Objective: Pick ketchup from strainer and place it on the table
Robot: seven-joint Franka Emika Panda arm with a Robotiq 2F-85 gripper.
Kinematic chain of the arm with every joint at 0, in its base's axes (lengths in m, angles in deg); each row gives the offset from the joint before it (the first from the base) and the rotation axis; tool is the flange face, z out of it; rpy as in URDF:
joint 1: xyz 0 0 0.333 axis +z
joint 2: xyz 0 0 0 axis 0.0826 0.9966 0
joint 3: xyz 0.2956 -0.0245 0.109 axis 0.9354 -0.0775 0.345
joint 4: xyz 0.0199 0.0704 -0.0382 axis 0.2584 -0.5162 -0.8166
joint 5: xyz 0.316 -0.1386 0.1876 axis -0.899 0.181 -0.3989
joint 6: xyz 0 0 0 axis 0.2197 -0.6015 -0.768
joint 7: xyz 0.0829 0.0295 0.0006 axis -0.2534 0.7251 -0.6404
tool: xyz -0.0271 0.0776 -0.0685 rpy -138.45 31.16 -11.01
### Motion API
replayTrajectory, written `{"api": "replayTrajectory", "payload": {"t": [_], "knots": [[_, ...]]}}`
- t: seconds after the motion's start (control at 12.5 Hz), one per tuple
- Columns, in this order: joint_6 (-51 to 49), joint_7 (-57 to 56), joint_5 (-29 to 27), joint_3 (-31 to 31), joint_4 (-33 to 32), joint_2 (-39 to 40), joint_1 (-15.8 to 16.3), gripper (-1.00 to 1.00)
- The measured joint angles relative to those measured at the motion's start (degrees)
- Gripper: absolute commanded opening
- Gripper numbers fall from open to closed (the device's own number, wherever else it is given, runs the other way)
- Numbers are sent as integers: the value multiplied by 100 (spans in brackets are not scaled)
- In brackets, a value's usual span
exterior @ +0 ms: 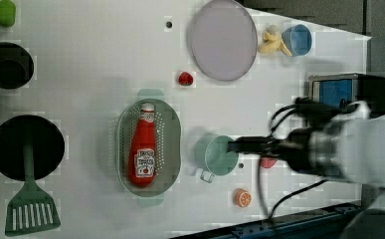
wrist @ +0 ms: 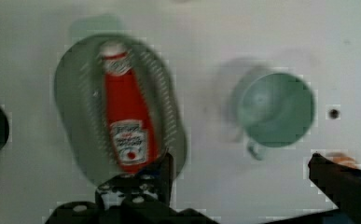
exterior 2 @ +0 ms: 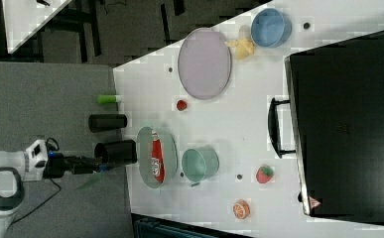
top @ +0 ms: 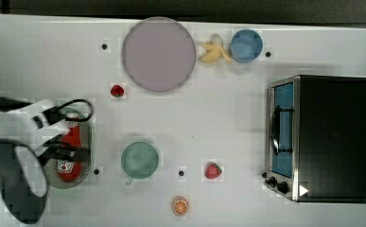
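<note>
The red ketchup [top: 72, 142] bottle lies lengthwise in the pale green strainer [top: 88, 142] near the top view's left edge, on the white table [top: 218, 109]. In the left view the ketchup [exterior: 143, 147] has its white cap toward the top and its label toward the bottom of the strainer [exterior: 172, 134]. My gripper [top: 65, 134] hovers over the strainer, well above it. The wrist view has the ketchup [wrist: 127, 112] and the strainer [wrist: 73, 93] below the open gripper [wrist: 243, 175]. Its fingers [wrist: 159, 170] are spread wide and hold nothing.
A round green mug [top: 139, 160] stands just beside the strainer. Farther off are a grey-lilac plate [top: 158, 53], two strawberries [top: 117, 91] [top: 213, 170], an orange slice [top: 180, 206], a banana [top: 213, 49], a blue bowl [top: 246, 45] and a toaster oven [top: 322, 137]. A green spatula [exterior: 28, 209] lies in the left view's lower left corner.
</note>
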Motion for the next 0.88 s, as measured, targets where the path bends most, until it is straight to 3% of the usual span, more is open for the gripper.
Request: {"api": "replayTrajectory", "payload": {"t": [0.48, 0.88], "knots": [[1831, 122, 149, 990, -593, 492, 140, 100], [3319, 982, 1393, 1018, -1477, 1297, 170, 100]]}}
